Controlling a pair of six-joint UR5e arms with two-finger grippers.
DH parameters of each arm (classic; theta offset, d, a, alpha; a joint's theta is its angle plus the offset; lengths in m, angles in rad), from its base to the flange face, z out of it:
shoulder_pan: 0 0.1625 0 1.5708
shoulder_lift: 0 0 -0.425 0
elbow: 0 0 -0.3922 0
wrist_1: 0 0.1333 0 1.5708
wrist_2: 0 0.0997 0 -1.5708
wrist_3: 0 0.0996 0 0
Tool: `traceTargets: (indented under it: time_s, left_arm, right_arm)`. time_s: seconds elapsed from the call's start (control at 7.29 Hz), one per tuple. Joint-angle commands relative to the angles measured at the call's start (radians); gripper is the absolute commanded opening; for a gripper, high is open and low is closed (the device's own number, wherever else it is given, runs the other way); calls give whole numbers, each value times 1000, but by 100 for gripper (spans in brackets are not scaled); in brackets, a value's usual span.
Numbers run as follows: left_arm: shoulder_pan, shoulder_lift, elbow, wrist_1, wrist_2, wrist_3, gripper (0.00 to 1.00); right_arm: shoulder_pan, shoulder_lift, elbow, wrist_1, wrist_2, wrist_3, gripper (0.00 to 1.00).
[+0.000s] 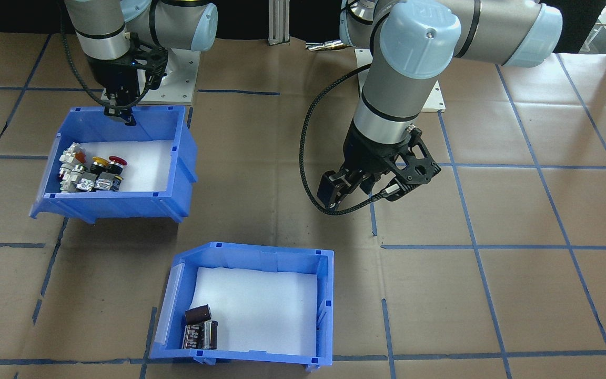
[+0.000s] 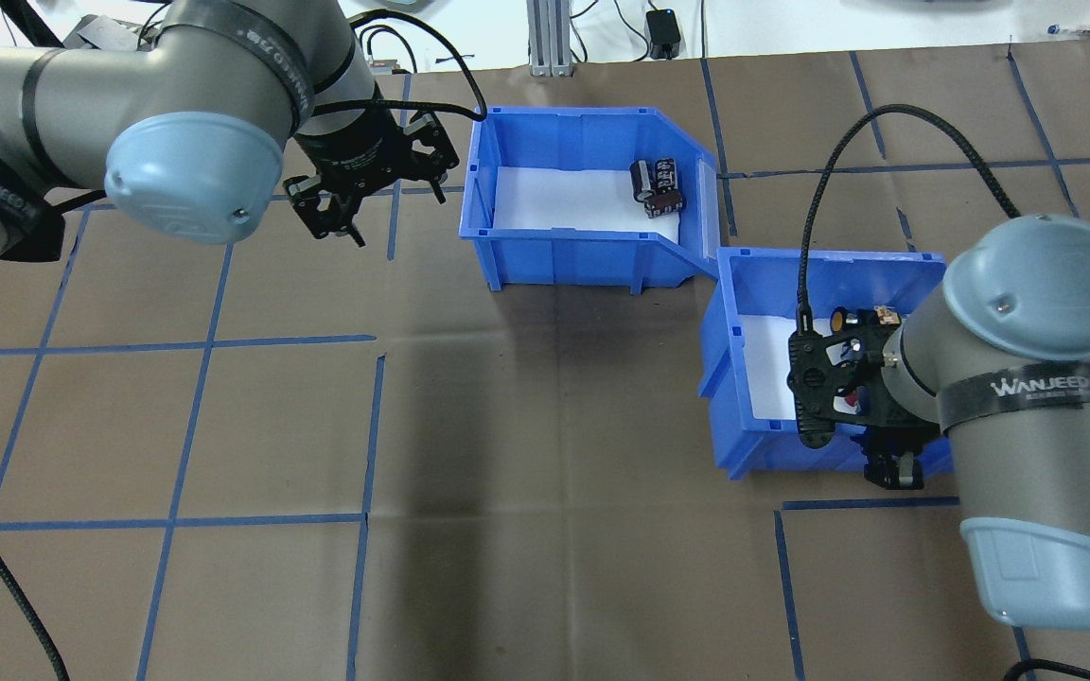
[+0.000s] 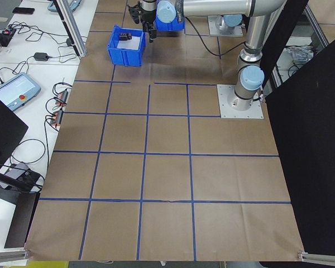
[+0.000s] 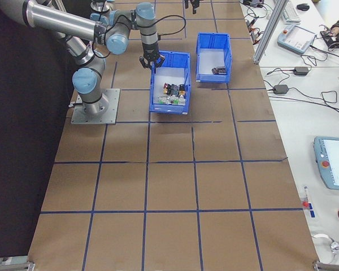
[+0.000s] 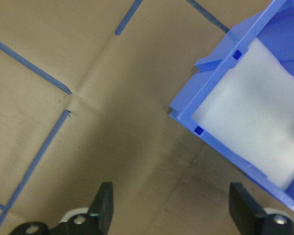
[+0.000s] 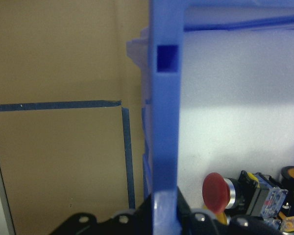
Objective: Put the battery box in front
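Observation:
The battery box [image 1: 250, 256], a blue bin with a white foam floor, stands at the table's far side from the robot, with dark cylindrical cells [image 1: 200, 327] in one corner. In the overhead view the battery box [image 2: 564, 257] sits at centre back. My left gripper [image 1: 347, 192] hangs open over bare table beside it, apart from it. Its fingers [image 5: 105, 198] are spread wide in the left wrist view, with the box's corner [image 5: 213, 139] ahead. My right gripper [image 1: 121, 117] is shut on the rear wall [image 6: 165, 122] of the switch bin [image 1: 119, 208].
The switch bin [image 2: 734, 378] holds red, yellow and white push-buttons [image 1: 90, 171] and nearly touches the battery box's corner. Blue tape lines grid the brown table cover. The arms' base plates [image 1: 177, 79] lie at the robot's edge. Desks with cables and pendants line the table's far side.

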Motion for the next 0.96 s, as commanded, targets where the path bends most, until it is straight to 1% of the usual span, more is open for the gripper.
traceTargets:
  time_s: [0.0, 0.14, 0.27, 0.41, 0.55, 0.69, 0.82]
  left_arm:
    - [21, 114, -46, -119, 22, 283, 100]
    - [23, 156, -70, -142, 11, 433, 100]
    - [23, 203, -99, -144, -13, 514, 100]
    - [31, 230, -119, -144, -44, 572, 100]
    - [60, 233, -123, -144, -67, 618, 100]
    - [98, 236, -127, -162, -57, 619, 100]
    - [101, 245, -124, -182, -50, 611, 100]
  right_arm:
    - [164, 50, -2, -17, -9, 185, 0]
    - [234, 84, -7, -47, -12, 279, 0]
    - [309, 122, -8, -90, -39, 351, 0]
    - [379, 159, -11, -119, -73, 420, 0]
    - [457, 205, -34, -139, -76, 488, 0]
    - [524, 253, -71, -147, -96, 537, 0]
    - [581, 314, -111, -147, -114, 595, 0]
